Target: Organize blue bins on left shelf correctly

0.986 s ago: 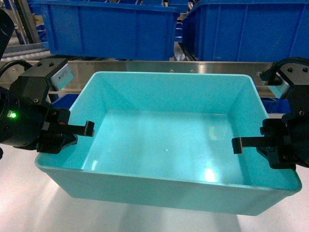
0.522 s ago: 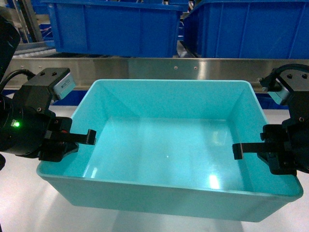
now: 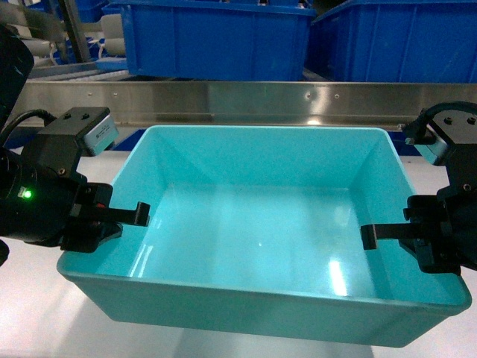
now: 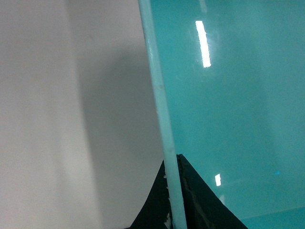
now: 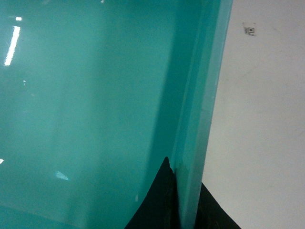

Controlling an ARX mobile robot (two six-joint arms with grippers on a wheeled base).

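- Nearest us, the turquoise bin [image 3: 261,239] hangs between both arms, just short of the shelf ahead.
- Left end effector [image 3: 112,216] is clamped on the bin's left wall; right end effector [image 3: 395,237] pinches the right wall.
- Grasp looks done, placement is yet to come.
- Beyond, the shelf's steel rail spans the bin's path.
- Farthest, royal-blue bins [image 3: 216,37] fill the tier above it.

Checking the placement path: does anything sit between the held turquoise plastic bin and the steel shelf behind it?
Nothing visible lies between the turquoise plastic bin and the stainless-steel shelf rail. That rail runs across just beyond the bin's far rim, with royal-blue bins on the tier above it. Both grippers, left and right, clamp the side walls.
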